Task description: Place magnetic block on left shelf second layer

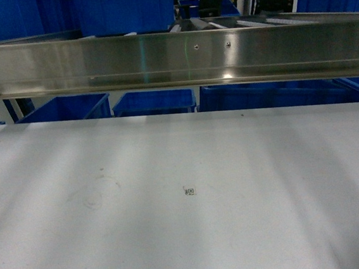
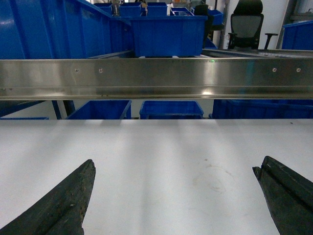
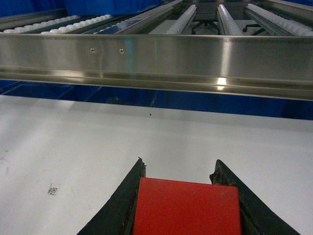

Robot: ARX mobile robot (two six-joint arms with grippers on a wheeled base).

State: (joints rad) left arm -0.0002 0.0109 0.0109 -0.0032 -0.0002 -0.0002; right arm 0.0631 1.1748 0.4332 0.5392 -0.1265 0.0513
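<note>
The magnetic block shows as a bright red flat-faced piece between the two black fingers of my right gripper, which is shut on it just above the white tabletop. Ahead of it runs the steel front rail of a rack level, with sloping white roller rails behind; this looks like the shelf layer, though I cannot tell which layer it is. My left gripper hangs open over the tabletop with nothing between its fingers. Neither gripper appears in the head view, where the same rail crosses the top.
Blue crates stand under the rail behind the table, and more blue crates sit on the rack level. A black office chair is far back. A small code sticker lies on the white table.
</note>
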